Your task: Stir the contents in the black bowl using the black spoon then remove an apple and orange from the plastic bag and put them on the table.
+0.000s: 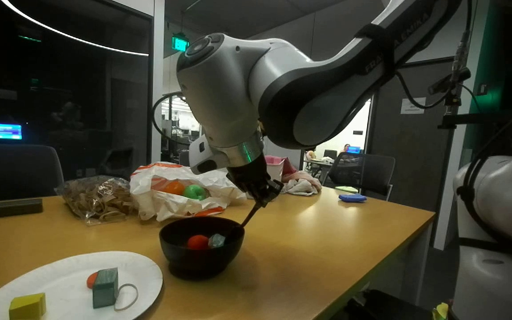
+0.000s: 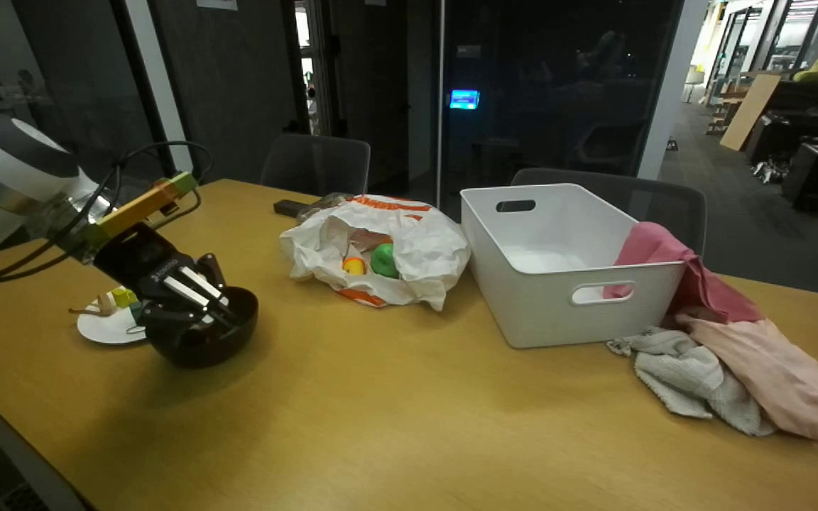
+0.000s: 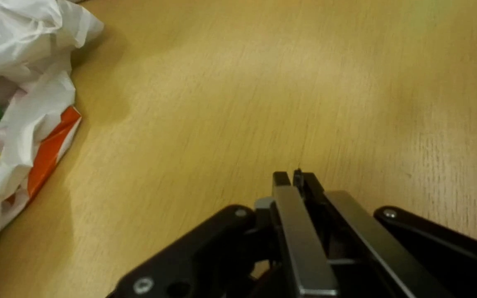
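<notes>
My gripper (image 1: pixel 262 200) is shut on the upper end of the black spoon (image 1: pixel 250 215), whose handle slants down past the rim into the black bowl (image 1: pixel 202 264); the spoon's lower end is hidden inside. Of the contents, a red round piece (image 1: pixel 198 242) and a pale blue-grey piece (image 1: pixel 216 240) show. Behind the bowl lies the white plastic bag (image 1: pixel 149 204), its mouth gaping. In it sit the green apple (image 1: pixel 194 192) and the orange (image 1: pixel 174 188). The wrist view has the fingertips close together above the table (image 3: pixel 205 103), with the bag at its left edge.
Close to the bowl, a white plate (image 1: pixel 138 266) carries a green block (image 1: pixel 105 288) and a yellow block (image 1: pixel 27 306). A clear bag of brown strips (image 1: pixel 100 198) lies beside the white bag. A white bin (image 2: pixel 544 305) and cloths (image 2: pixel 757 362) stand past the bag.
</notes>
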`<action>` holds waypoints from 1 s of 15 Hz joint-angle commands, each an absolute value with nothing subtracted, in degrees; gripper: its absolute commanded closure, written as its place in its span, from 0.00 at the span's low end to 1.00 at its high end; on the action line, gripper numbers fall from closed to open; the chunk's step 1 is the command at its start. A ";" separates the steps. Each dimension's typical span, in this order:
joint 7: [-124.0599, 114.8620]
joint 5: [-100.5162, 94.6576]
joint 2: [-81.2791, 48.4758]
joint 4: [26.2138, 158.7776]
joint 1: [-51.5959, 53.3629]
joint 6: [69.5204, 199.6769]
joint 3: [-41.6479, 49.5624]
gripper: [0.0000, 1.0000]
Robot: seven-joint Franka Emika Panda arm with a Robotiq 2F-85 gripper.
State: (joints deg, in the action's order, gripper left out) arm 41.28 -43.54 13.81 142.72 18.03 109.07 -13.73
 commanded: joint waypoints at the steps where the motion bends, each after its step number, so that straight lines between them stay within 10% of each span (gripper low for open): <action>1: 42.63 -40.68 13.89 142.14 18.83 112.63 -13.33 0.89; 15: 20.10 -69.67 12.26 145.46 13.08 124.79 -12.47 0.89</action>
